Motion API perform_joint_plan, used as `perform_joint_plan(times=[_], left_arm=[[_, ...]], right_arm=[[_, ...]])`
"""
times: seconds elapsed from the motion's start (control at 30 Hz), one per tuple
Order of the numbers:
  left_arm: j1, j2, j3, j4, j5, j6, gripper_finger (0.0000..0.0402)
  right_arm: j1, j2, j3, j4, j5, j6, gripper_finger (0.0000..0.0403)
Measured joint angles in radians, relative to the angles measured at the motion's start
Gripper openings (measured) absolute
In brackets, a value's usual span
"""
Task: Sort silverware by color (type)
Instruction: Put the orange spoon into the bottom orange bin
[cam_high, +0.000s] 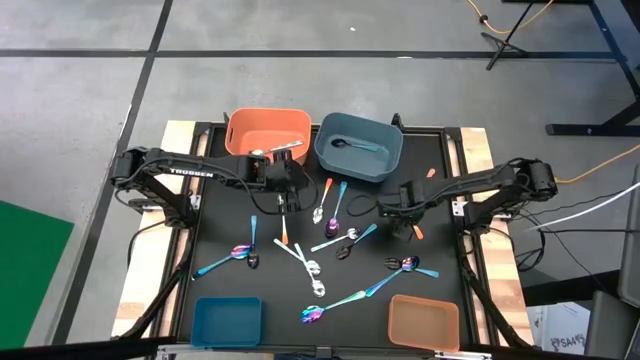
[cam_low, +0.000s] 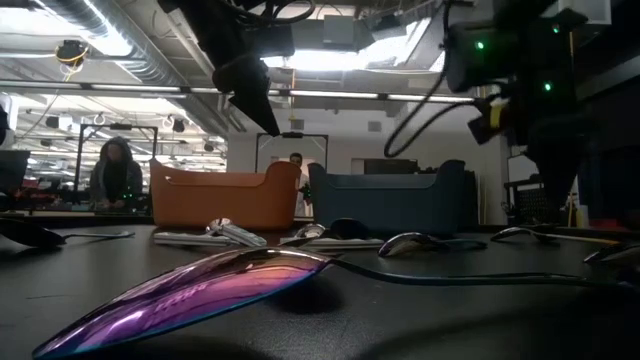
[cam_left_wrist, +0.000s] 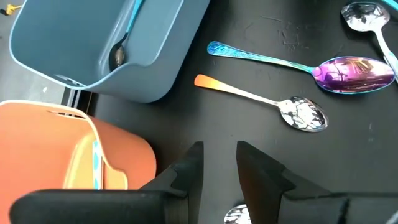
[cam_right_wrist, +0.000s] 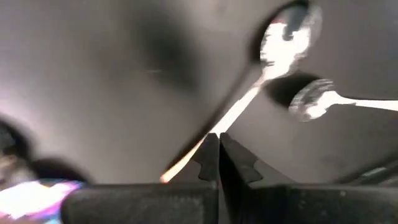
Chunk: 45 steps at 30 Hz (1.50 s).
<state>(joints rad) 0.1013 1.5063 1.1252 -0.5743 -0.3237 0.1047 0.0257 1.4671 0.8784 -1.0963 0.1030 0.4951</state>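
Observation:
Several spoons lie scattered on the black mat (cam_high: 300, 290): silver ones (cam_high: 305, 262), iridescent ones with teal handles (cam_high: 335, 300) and black ones (cam_high: 345, 250). My left gripper (cam_high: 285, 190) (cam_left_wrist: 217, 168) hovers open beside the large orange bin (cam_high: 268, 132), above a silver spoon bowl (cam_left_wrist: 236, 214). An iridescent spoon (cam_left_wrist: 354, 74) and an orange-handled spoon (cam_left_wrist: 261, 99) lie ahead of it. My right gripper (cam_high: 415, 222) (cam_right_wrist: 217, 146) is shut and empty above an orange-handled spoon (cam_right_wrist: 273, 56) at the mat's right side.
The large orange bin holds silver spoons (cam_high: 272, 152); the large blue bin (cam_high: 358, 145) holds a black spoon (cam_left_wrist: 118, 56). A small blue bin (cam_high: 227, 320) and a small orange bin (cam_high: 423, 322) stand at the near edge. A person (cam_low: 115, 175) shows in the room behind.

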Motion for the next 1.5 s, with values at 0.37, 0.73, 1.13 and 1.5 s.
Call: perform_joint_plan(times=[0.37,0.73,1.13,1.5], left_arm=[[0.000,0.000,0.000,0.001,0.000,-0.001,0.0090],[0.000,0.000,0.000,0.003,0.000,-0.001,0.0090],[0.000,0.000,0.000,0.003,0.000,-0.001,0.0090],[0.000,0.001,0.000,0.003,0.000,-0.030,0.0090]], right_arm=[[0.000,0.000,-0.108,0.164,0.024,0.010,0.0000],[0.000,0.000,-0.129,0.181,0.059,0.032,0.0000],[0.000,0.000,-0.129,0.188,-0.007,0.084,0.0000],[0.000,0.000,-0.129,0.179,0.025,0.129,0.0054]])
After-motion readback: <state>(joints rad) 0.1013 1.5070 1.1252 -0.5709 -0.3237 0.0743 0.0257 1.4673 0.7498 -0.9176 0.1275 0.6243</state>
